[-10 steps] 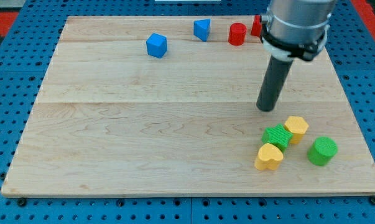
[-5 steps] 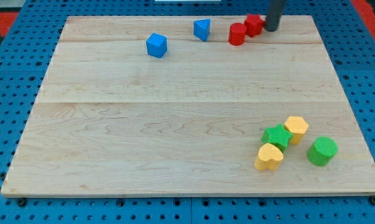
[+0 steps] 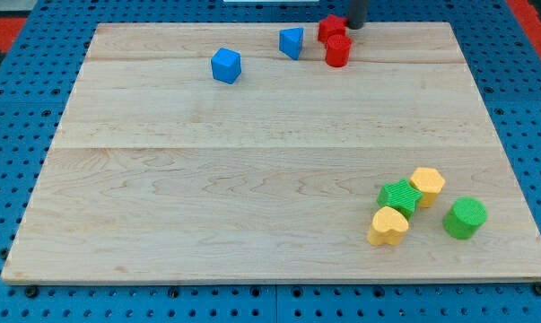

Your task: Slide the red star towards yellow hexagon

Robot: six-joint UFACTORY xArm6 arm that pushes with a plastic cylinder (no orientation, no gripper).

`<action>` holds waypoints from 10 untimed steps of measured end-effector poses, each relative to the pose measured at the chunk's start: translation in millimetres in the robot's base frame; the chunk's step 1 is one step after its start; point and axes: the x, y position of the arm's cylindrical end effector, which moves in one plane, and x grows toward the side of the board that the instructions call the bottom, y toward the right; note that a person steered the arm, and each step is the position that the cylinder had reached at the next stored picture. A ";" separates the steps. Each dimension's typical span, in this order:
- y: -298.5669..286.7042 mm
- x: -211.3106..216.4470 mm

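red star (image 3: 331, 27) shoved left, now touching my tip (image 3: 355, 27); tip visible at the top edge.

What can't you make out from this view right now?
- Camera view: my tip shows, but the rod above is cut off by the top edge.
- Red star: its right side is hidden by the rod, its shape unclear; contact with the red cylinder can't be told.

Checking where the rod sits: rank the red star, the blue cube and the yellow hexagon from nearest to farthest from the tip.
1. Red star: touching my tip, on its left, at the view's top.
2. Blue cube: farther left, upper board.
3. Yellow hexagon: lower right cluster.
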 end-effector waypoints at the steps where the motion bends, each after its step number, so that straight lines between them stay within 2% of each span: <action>1: -52.2 0.4; 2: -73.8 8.0; 5: -80.4 55.3; 8: -80.4 176.6; 9: -58.4 196.7; 10: -86.6 168.3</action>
